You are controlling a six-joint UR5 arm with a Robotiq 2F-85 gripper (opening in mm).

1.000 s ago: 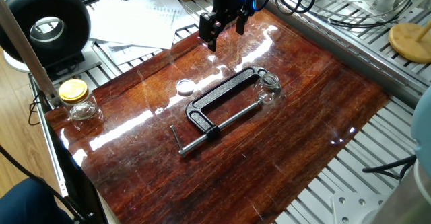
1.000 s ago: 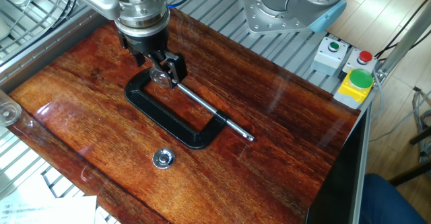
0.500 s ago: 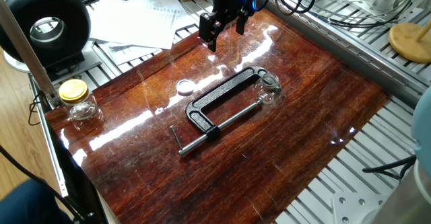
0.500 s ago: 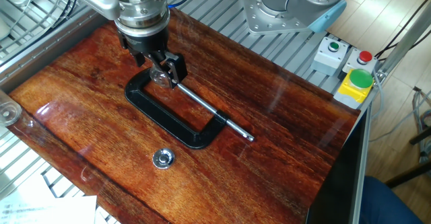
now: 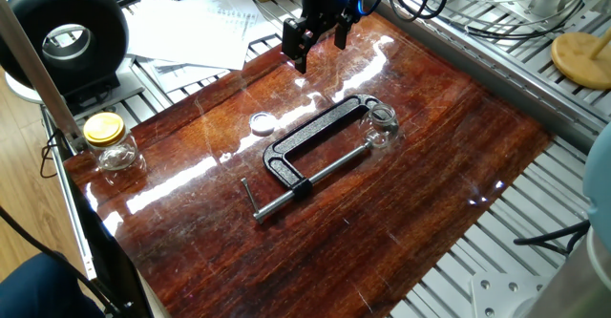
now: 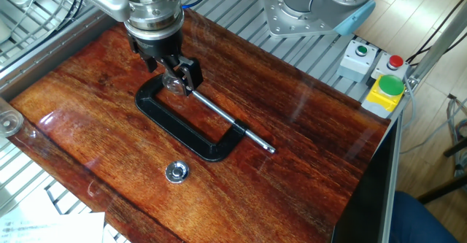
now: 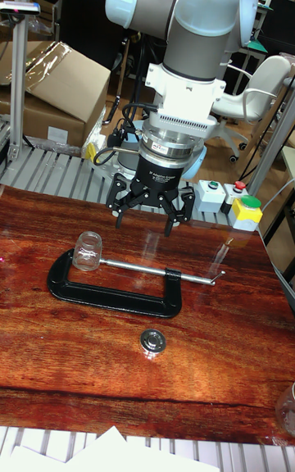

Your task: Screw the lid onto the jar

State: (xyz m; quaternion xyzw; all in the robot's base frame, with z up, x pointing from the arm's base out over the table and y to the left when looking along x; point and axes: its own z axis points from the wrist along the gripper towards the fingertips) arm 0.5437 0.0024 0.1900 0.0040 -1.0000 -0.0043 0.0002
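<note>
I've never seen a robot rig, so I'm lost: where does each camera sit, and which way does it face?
One fixed view: high on the robot's side, looking down over the table toward the papers; the open gripper shows, and parts of the arm and base at the right edge.
The other fixed view: high on the opposite side, looking down toward the arm's base; gripper and base show.
Tall fixed view: low beside the papers, facing the robot; the arm shows down to the gripper.
All share the C-clamp, jar and lid.
</note>
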